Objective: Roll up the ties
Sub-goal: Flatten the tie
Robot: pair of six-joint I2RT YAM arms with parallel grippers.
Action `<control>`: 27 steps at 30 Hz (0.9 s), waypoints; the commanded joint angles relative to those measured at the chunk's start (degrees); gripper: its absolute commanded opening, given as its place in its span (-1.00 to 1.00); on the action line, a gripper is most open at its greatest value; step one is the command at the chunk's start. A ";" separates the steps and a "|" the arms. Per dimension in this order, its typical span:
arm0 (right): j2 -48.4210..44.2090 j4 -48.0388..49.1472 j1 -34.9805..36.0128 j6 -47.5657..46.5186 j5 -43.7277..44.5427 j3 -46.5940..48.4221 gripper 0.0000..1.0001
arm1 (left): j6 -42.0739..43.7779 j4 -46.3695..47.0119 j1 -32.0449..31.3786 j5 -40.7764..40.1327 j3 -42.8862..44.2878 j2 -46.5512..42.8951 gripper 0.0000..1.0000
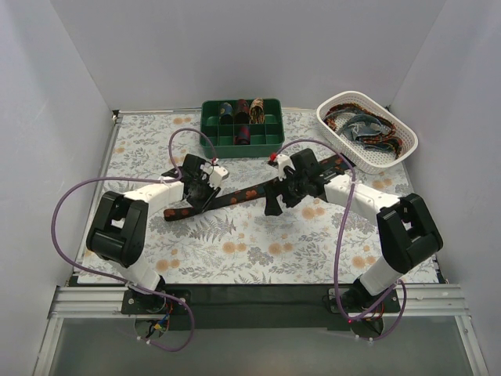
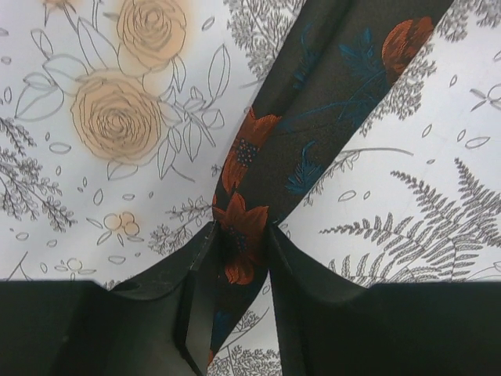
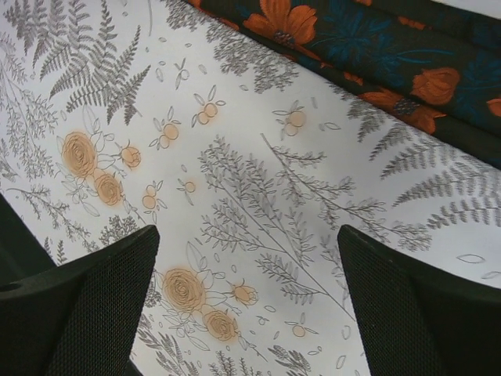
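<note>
We pinch the dark, orange-flowered fabric necktie [image 1: 246,194] in our left gripper [image 2: 241,239]; it stretches diagonally toward our right gripper [image 3: 246,243], whose spread jaws hover beside it.

A tie [image 1: 246,194] is laid across the floral bench [image 1: 258,258]; a tray [image 1: 243,151] is set at its far edge and a basket [image 1: 354,157] at its far right corner.

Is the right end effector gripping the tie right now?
No, the right end effector stands open over the tablecloth, with the tie lying past it.
</note>
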 commanded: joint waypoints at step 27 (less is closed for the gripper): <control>15.39 17.98 -6.51 19.48 -1.18 11.74 0.14 | -61.26 2.86 6.07 -18.45 -11.54 -27.96 -0.86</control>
